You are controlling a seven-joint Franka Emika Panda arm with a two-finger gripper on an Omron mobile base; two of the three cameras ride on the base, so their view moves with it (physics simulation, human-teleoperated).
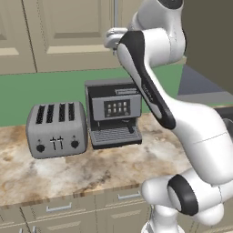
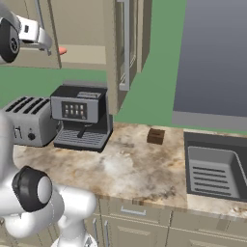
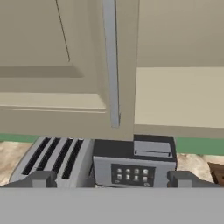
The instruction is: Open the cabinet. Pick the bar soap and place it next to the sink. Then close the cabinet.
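The beige cabinet has its right door swung out towards me, seen edge-on with its silver handle. The left door is shut, and its bar handle runs down the middle of the hand view. A sliver of the salmon-pink bar soap shows on the cabinet shelf. My gripper hangs open and empty just left of the soap, in front of the shut left door. The dark grey sink lies at the right of the counter.
A silver toaster and a coffee machine stand on the marble counter under the cabinet. A small dark brown block sits between the coffee machine and the sink. Low drawers run below the counter edge.
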